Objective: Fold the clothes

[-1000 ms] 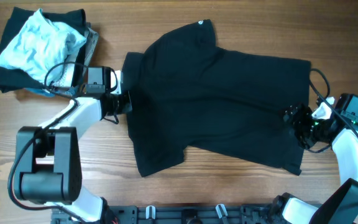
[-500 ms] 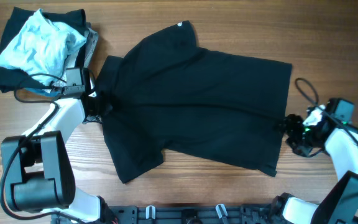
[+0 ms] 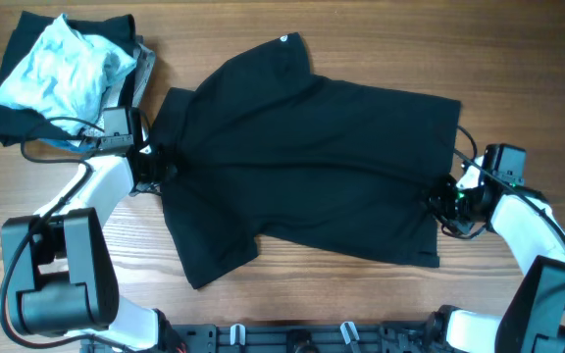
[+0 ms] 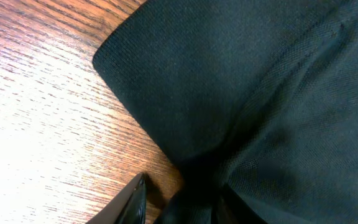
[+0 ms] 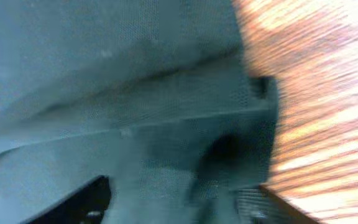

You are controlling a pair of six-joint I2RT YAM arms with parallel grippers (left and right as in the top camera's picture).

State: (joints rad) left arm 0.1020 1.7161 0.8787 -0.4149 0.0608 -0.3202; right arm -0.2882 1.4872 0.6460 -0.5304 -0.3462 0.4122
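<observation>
T-shirt (image 3: 312, 167), black, spread flat mid-table (image 3: 518, 59), a gripper at each side edge.
Garment pile (image 3: 62, 78) at far-left corner, apart. Left gripper (image 3: 155, 169) part open at its left edge, fabric bunched. Right gripper (image 3: 446, 201) at right hem; view blurred, jaws open.

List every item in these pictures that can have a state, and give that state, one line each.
black T-shirt: unfolded, spread out flat.
pale blue garment: crumpled, on top of the pile.
black garment: lying beneath the pale blue garment.
left gripper: part open at the black T-shirt's edge, fabric bunched.
right gripper: at the black T-shirt's opposite edge; open, view blurred.
</observation>
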